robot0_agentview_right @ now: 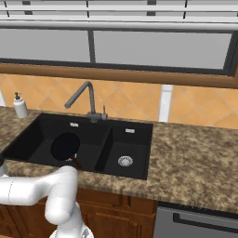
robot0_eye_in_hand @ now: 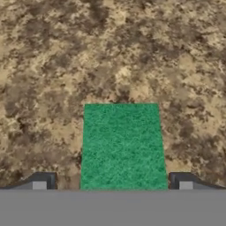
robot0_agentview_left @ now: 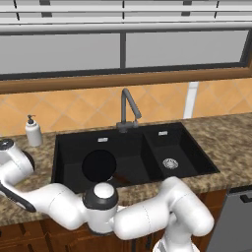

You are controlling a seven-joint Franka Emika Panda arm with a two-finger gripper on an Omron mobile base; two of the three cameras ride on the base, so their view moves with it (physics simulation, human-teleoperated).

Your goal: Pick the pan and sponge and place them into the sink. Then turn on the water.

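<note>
a: where's the sponge (robot0_eye_in_hand: pixel 122 145)?
b: green square flat on the speckled counter (robot0_eye_in_hand: pixel 110 53), right under the hand. gripper (robot0_eye_in_hand: pixel 112 182) has its fingers spread wide, one tip either side of the sponge, nothing held. looks lined up so they can close across it.
a: and the pan (robot0_agentview_left: pixel 99 166)?
b: already in the big basin of the sink (robot0_agentview_left: pixel 197 152), handle toward the front wall. so i'd say the pan part is done, sponge next, then water.
a: faucet (robot0_agentview_left: pixel 129 109) running?
b: no stream from it. soap bottle (robot0_agentview_left: pixel 33 131) stands on the counter left of the basin.
a: views differ?
b: hand view gives the sponge and finger tips close up. base views give sink, pan, and the arm (robot0_agentview_left: pixel 69 209) reaching off low to the left.
</note>
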